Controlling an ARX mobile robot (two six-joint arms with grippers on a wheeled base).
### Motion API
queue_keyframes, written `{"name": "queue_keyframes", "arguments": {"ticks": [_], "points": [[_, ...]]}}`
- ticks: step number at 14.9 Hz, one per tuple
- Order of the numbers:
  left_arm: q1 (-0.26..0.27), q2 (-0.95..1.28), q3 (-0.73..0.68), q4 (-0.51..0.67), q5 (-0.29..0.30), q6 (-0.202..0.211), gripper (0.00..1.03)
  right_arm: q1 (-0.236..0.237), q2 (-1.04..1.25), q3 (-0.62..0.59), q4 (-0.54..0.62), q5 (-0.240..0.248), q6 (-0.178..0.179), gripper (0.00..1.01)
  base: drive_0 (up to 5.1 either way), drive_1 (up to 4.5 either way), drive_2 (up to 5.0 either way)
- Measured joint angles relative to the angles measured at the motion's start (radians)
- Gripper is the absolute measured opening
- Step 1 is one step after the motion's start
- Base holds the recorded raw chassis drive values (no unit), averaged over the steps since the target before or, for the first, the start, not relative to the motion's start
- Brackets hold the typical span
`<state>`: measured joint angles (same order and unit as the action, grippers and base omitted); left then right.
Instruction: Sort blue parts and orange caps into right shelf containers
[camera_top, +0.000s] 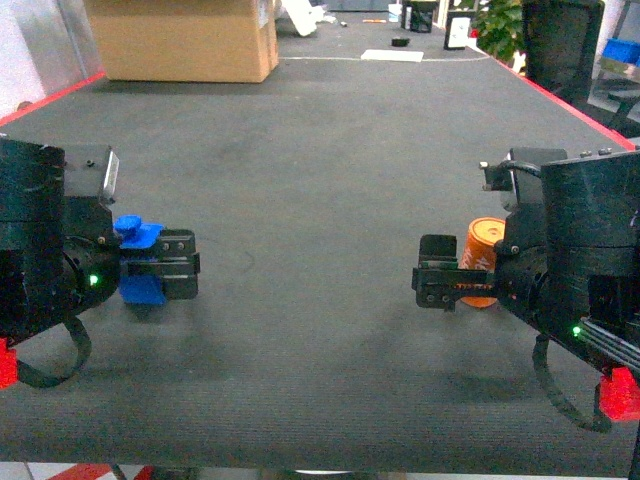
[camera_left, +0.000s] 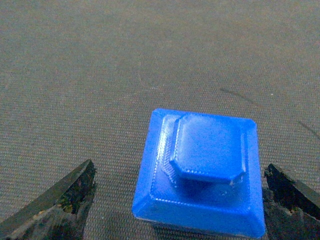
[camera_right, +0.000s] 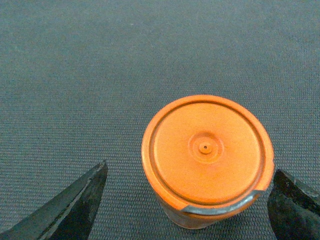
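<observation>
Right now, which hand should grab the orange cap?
The right hand. The orange cap sits between its open fingers, while the left hand is across the table around the blue part.

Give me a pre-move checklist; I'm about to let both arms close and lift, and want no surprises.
1. Blue part between the left gripper's fingers: ok, but off-centre, close to one finger with a wide gap to the other.
2. Orange cap between the right gripper's fingers: ok, also off-centre.
3. Left jaws open: ok.
4. Right jaws open: ok.
5. Mat around both pieces free of clutter: ok.
6. Containers within reach: cannot tell, none shows in any view.
</observation>
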<state>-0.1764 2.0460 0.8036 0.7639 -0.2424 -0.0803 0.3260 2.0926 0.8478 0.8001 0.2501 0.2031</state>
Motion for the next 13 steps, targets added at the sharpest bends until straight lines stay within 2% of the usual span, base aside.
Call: {"name": "queue_keyframes", "arguments": {"ticks": [2,3,4,5,7,8,10,11,12,13], "points": [[-0.002,0.013,0.0,0.008,0.0,-0.002,0.98,0.0,0.007,0.0,0.003,0.003,0.014,0.98,0.0,0.0,0.0],[-0.004,0.014,0.0,0.013,-0.001,-0.006,0.98,0.0,0.015,0.0,0.019,0.031,0.014,0.98,0.0,0.0,0.0],[-0.005,0.016,0.0,0.016,-0.009,-0.005,0.98,0.0,0.016,0.0,0.013,0.059,0.006,0.88,0.0,0.0,0.0],[-0.004,0.022,0.0,0.016,-0.017,-0.006,0.97,0.0,0.018,0.0,0.011,0.066,-0.004,0.75,0.0,0.0,0.0],[-0.004,0.027,0.0,0.028,-0.024,-0.016,0.75,0.0,0.02,0.0,0.02,0.064,-0.01,0.51,0.0,0.0,0.0],[-0.004,0.027,0.0,0.038,-0.028,-0.018,0.64,0.0,0.02,0.0,0.025,0.059,-0.01,0.43,0.0,0.0,0.0],[0.001,0.024,-0.006,0.1,-0.076,-0.014,0.47,0.0,0.017,-0.013,0.06,0.06,-0.013,0.41,0.0,0.0,0.0],[0.002,0.011,-0.018,0.141,-0.106,-0.008,0.44,0.001,0.003,-0.035,0.095,0.072,-0.015,0.41,0.0,0.0,0.0],[-0.004,-0.017,-0.044,0.182,-0.121,-0.003,0.44,0.003,-0.035,-0.075,0.156,0.109,-0.021,0.41,0.0,0.0,0.0],[-0.015,-0.089,-0.101,0.25,-0.148,-0.002,0.44,0.01,-0.113,-0.128,0.236,0.162,-0.042,0.41,0.0,0.0,0.0]]}}
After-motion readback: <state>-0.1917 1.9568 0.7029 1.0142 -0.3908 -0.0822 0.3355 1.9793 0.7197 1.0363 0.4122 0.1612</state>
